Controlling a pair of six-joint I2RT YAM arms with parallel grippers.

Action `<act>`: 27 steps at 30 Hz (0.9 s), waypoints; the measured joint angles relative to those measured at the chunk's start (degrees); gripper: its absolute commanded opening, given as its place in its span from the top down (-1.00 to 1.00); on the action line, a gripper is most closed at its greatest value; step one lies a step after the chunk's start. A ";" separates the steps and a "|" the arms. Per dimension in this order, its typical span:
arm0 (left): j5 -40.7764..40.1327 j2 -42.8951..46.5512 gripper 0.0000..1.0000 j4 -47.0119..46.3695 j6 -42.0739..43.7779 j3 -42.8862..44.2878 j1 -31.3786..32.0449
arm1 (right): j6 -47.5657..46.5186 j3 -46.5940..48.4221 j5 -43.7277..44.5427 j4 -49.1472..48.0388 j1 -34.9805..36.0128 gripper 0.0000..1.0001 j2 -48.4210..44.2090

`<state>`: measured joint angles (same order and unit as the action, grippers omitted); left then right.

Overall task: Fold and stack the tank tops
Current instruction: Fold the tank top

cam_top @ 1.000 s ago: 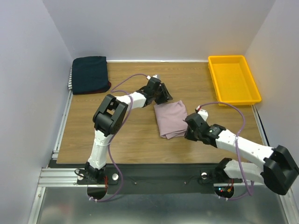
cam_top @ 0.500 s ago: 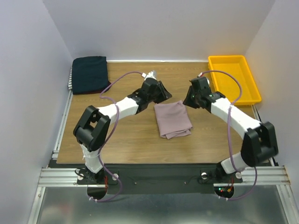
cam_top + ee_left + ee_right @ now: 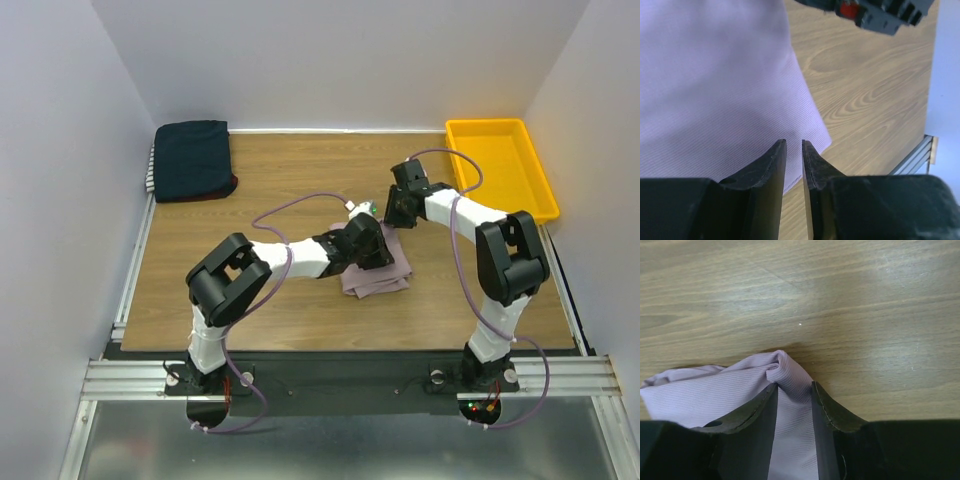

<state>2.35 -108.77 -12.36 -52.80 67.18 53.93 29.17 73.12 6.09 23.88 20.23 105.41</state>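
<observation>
The pale dusty-pink folded cloth tank top (image 3: 385,275) lies mid-table (image 3: 270,180), nearer the right edge. My left gripper (image 3: 792,144) sits over its edge, jaws a narrow slit apart. My right gripper (image 3: 794,385) straddles its puckered far corner; I cannot tell whether it pinches. The dark navy folded stack (image 3: 192,158) occupies the far-left corner.

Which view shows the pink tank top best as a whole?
Top external: the pink tank top shows nearly whole, folded, the left arm covering part. Left wrist shows only an edge and corner; right wrist only a bunched corner between the fingers of the right end effector.
</observation>
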 measured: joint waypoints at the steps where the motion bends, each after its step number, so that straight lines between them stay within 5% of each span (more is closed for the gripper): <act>1: -0.11 -0.44 0.40 0.02 0.02 0.00 0.26 | -0.20 0.02 0.13 -0.07 0.00 0.22 0.61; 13: -3.15 -7.32 0.57 6.12 3.87 6.29 3.91 | -0.31 0.28 0.52 -0.44 -1.62 0.83 2.86; 22: -9.42 -7.41 0.62 8.81 5.95 7.26 8.24 | 0.63 0.28 -1.29 -0.20 -3.82 0.85 2.86; 25: -11.45 -7.39 0.62 9.62 6.56 7.50 9.42 | 0.94 0.26 -2.14 0.09 -4.59 0.73 2.86; 27: -12.11 -7.34 0.56 9.75 6.88 7.50 9.90 | 1.27 0.22 -2.54 0.15 -5.03 0.46 2.86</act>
<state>-9.76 -116.11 -2.61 -45.91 74.67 63.83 30.44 73.34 3.55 24.03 15.20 108.27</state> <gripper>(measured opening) 0.195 0.131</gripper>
